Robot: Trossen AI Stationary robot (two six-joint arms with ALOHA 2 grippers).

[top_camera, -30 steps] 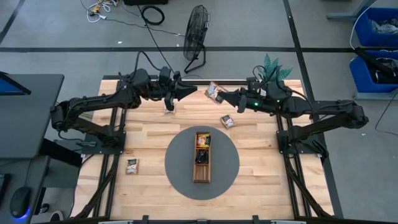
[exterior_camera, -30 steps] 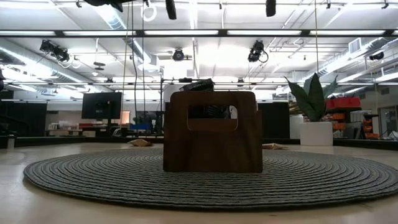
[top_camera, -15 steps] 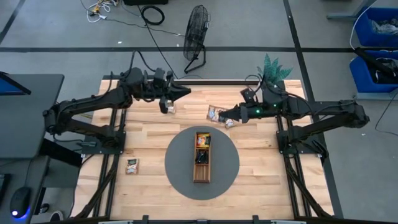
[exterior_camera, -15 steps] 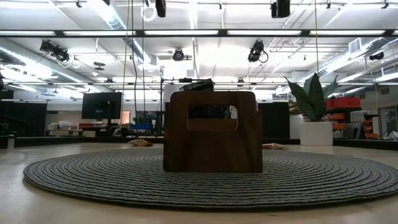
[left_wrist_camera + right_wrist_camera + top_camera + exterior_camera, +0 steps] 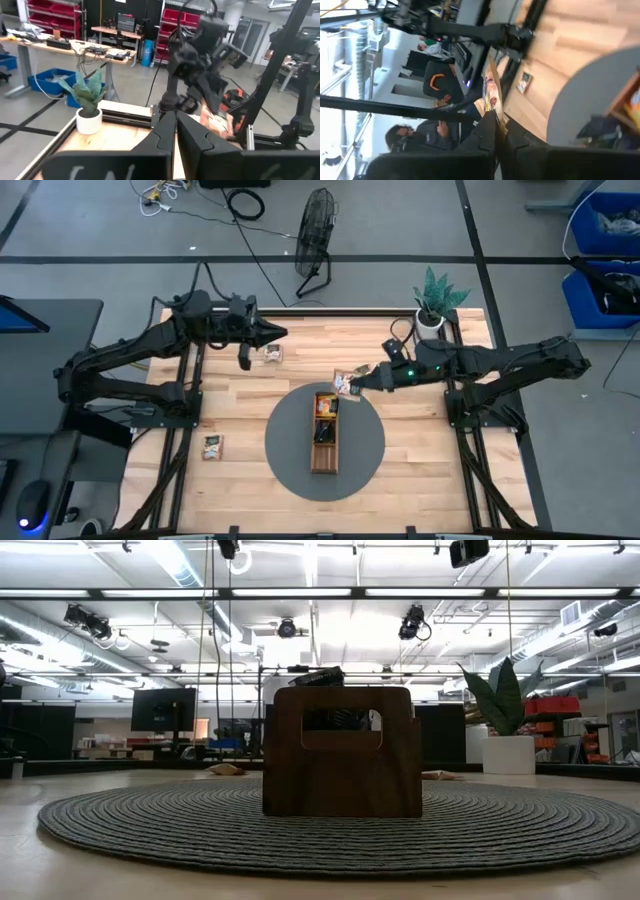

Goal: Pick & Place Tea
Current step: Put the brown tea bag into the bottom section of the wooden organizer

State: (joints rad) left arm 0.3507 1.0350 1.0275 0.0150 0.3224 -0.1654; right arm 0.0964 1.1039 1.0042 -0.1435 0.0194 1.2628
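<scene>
Right end effector (image 5: 357,383) pinching tea sachet (image 5: 345,385) — in the air near tray (image 5: 324,432); left end effector (image 5: 281,333) closed, empty.

No text or label can be read

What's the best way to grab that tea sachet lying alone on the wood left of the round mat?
The tea sachet lies flat on the bare table, so come straight down from above and pinch across two opposite edges. It looks slightly tilted, so the end effector may need turning to match.
</scene>
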